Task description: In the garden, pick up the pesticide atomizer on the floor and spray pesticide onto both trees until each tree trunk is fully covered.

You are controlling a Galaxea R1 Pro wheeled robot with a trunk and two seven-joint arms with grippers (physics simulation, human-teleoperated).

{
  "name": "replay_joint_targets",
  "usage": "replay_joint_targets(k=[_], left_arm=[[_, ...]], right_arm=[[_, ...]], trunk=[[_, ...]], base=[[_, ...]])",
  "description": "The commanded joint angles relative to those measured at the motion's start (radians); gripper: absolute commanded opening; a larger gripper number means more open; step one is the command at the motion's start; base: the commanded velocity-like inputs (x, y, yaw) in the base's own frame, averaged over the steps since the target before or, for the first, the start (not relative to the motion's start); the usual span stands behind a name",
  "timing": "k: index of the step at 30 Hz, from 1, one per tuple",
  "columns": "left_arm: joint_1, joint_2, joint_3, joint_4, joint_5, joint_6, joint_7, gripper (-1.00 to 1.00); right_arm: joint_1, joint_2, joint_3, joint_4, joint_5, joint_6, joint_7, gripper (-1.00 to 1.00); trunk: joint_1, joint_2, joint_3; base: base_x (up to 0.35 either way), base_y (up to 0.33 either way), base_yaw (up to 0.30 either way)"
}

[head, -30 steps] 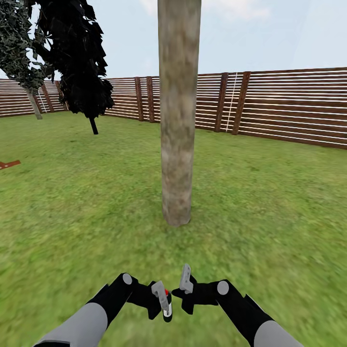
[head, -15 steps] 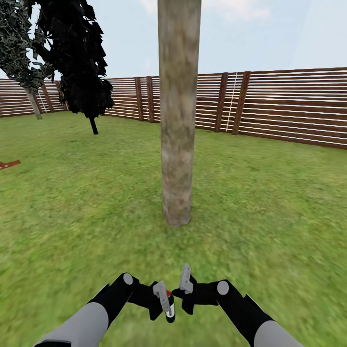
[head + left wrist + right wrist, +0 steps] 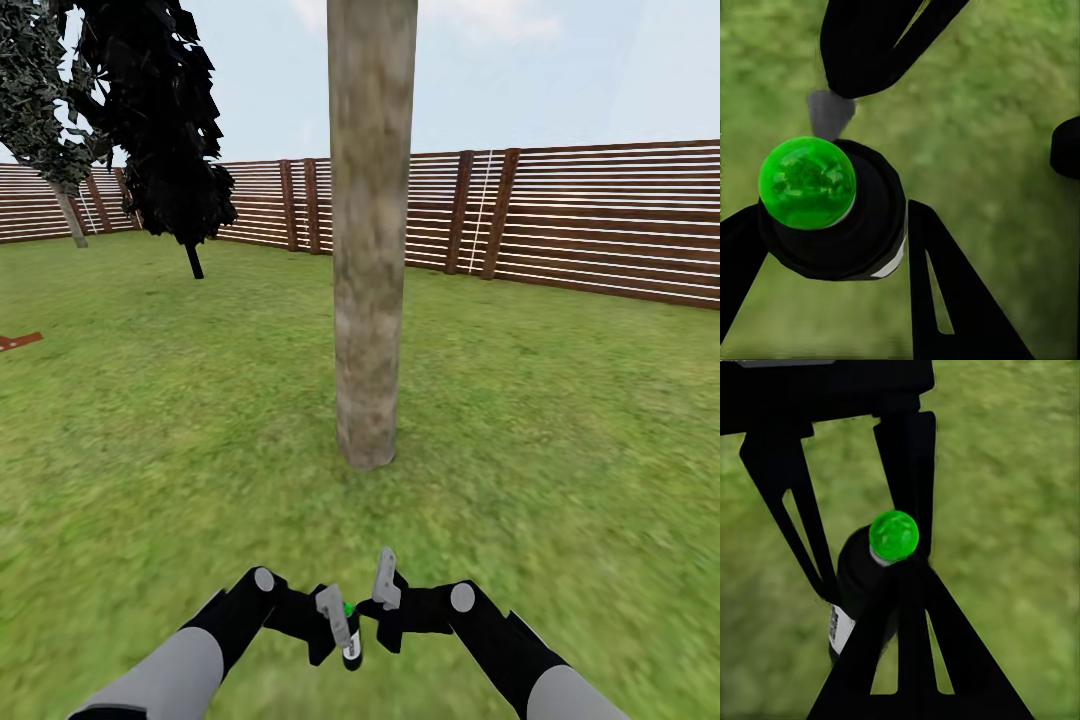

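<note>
Small black pesticide atomizer (image 3: pixel 350 640) w/ round cap, bottom centre of head view: cap was red, now green (image 3: pixel 807 182), prob. spray on. Left gripper (image 3: pixel 340 628) clenched on it; right gripper (image 3: pixel 375 590) touching the cap, grip unclear. Thick pale mottled tree trunk (image 3: pixel 368 250) frame centre, well apart.

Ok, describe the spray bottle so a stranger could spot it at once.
Start at the thick pale tree trunk rising from the lawn, then drop to the two black arms below it. The spray bottle sits in the left gripper: small, black, white-labelled, and topped by a bright green button.
</note>
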Motion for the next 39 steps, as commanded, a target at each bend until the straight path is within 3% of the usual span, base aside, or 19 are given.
replay_joint_targets(k=[1, 5, 8, 9, 12, 15, 16, 18, 19, 21, 23, 26, 28, 30, 31, 32, 35, 37, 39], left_arm=[[0.000, 0.002, -0.001, 0.000, 0.000, 0.000, 0.001, -1.00], [0.004, 0.034, -0.005, 0.001, -0.010, 0.008, 0.006, -1.00], [0.006, 0.098, -0.006, 0.001, -0.033, 0.013, 0.009, -1.00], [0.007, 0.127, -0.006, 0.001, -0.038, 0.014, 0.009, -1.00], [0.008, 0.160, -0.001, 0.000, -0.040, 0.015, 0.010, -1.00], [0.008, 0.173, 0.021, -0.002, -0.031, 0.014, 0.049, -1.00], [0.008, 0.179, 0.056, -0.001, -0.021, 0.014, 0.098, -1.00], [0.009, 0.185, 0.205, 0.000, 0.004, 0.012, 0.248, -1.00], [0.010, 0.186, 0.237, 0.000, 0.007, 0.012, 0.268, -1.00], [0.013, 0.184, 0.296, 0.000, 0.010, 0.012, 0.297, -1.00], [0.015, 0.176, 0.355, 0.000, 0.021, 0.016, 0.382, -1.00], [0.015, 0.164, 0.474, 0.020, 0.089, 0.029, 0.626, -1.00], [0.015, 0.160, 0.503, 0.050, 0.141, 0.034, 0.713, -1.00], [0.014, 0.157, 0.510, 0.057, 0.195, 0.075, 0.738, -1.00], [0.013, 0.156, 0.511, 0.056, 0.213, 0.106, 0.742, -1.00], [0.012, 0.156, 0.510, 0.051, 0.240, 0.163, 0.744, -1.00], [0.006, 0.154, 0.510, 0.045, 0.267, 0.240, 0.747, -1.00], [0.005, 0.153, 0.509, 0.044, 0.271, 0.253, 0.747, -1.00], [0.006, 0.149, 0.507, 0.045, 0.271, 0.260, 0.747, -1.00]], right_arm=[[0.000, 0.000, 0.000, 0.000, 0.000, 0.000, 0.000, -1.00], [0.000, 0.000, 0.000, -0.001, 0.000, 0.000, 0.001, -1.00], [0.000, 0.000, 0.000, 0.001, 0.000, 0.000, 0.001, -1.00], [0.000, -0.001, 0.000, 0.002, 0.000, 0.000, 0.001, 1.00], [0.001, -0.001, 0.000, 0.004, 0.001, 0.000, 0.001, 1.00], [0.001, -0.009, -0.003, 0.016, 0.000, -0.003, -0.004, 1.00], [0.002, -0.011, -0.004, 0.042, -0.001, -0.005, -0.008, 1.00], [0.003, -0.015, -0.010, 0.187, -0.007, -0.036, -0.067, 1.00], [0.003, -0.016, -0.012, 0.228, -0.011, -0.055, -0.108, 1.00], [0.003, -0.015, -0.036, 0.335, -0.041, -0.105, -0.262, 1.00], [0.004, -0.013, -0.092, 0.412, -0.109, -0.129, -0.464, 1.00], [0.013, -0.016, -0.164, 0.444, -0.236, -0.203, -0.651, 1.00], [0.059, -0.033, -0.182, 0.458, -0.315, -0.311, -0.756, 1.00], [0.114, -0.064, -0.188, 0.478, -0.398, -0.442, -0.836, 1.00], [0.131, -0.075, -0.189, 0.486, -0.436, -0.484, -0.850, 1.00], [0.158, -0.094, -0.189, 0.504, -0.516, -0.555, -0.862, 1.00], [0.200, -0.120, -0.188, 0.557, -0.719, -0.715, -0.869, 1.00], [0.208, -0.122, -0.185, 0.572, -0.765, -0.756, -0.868, 1.00], [0.210, -0.119, -0.174, 0.576, -0.775, -0.768, -0.866, 1.00]], trunk=[[0.000, 0.000, 0.000], [0.000, 0.000, 0.000], [0.000, 0.000, 0.000], [0.000, 0.000, 0.000], [0.000, 0.000, 0.000], [0.000, 0.000, 0.000], [0.000, 0.000, 0.000], [0.000, 0.000, 0.000], [0.000, 0.000, 0.000], [0.000, 0.000, 0.000], [0.000, 0.000, 0.000], [0.000, 0.000, 0.000], [0.000, 0.000, 0.000], [0.000, 0.000, 0.000], [0.000, 0.000, 0.000], [0.000, 0.000, 0.000], [0.000, 0.000, 0.000], [0.000, 0.000, 0.000], [0.000, 0.000, 0.000]], base=[[0.000, 0.000, 0.000], [0.000, 0.000, 0.000], [0.000, 0.000, 0.000], [0.000, 0.000, 0.000], [0.000, 0.000, 0.000], [0.000, 0.000, 0.000], [0.000, 0.000, 0.000], [0.000, 0.000, 0.000], [0.000, 0.000, 0.000], [0.000, 0.000, 0.000], [0.000, 0.000, 0.000], [0.000, 0.000, 0.000], [0.000, 0.000, 0.000], [0.000, 0.000, 0.000], [0.000, 0.000, 0.000], [0.000, 0.000, 0.000], [0.000, 0.000, 0.000], [0.000, 0.000, 0.000], [0.000, 0.000, 0.000]])
